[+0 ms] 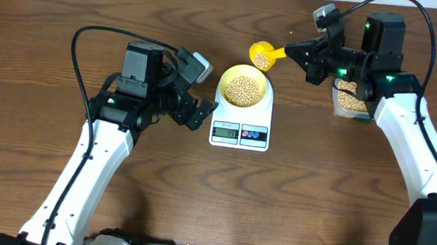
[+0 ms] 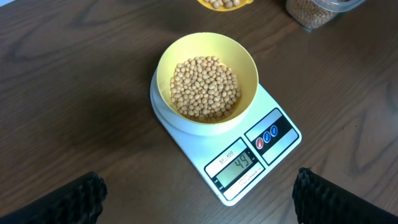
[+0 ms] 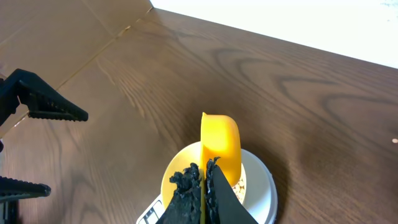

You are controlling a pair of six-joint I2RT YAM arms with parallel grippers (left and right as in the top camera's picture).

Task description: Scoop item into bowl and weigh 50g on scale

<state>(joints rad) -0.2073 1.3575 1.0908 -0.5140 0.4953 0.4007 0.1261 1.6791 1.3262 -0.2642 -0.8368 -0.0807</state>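
Observation:
A pale yellow bowl full of tan beans sits on the white scale; the left wrist view shows the bowl, beans and scale, its display reading about 49. My right gripper is shut on the handle of a yellow scoop that holds beans, just behind and right of the bowl. In the right wrist view the scoop hangs over the bowl. My left gripper is open and empty, left of the scale.
A clear plastic tub of beans stands at the right, under my right arm, and shows at the top of the left wrist view. The wooden table has a pale edge strip at the far left.

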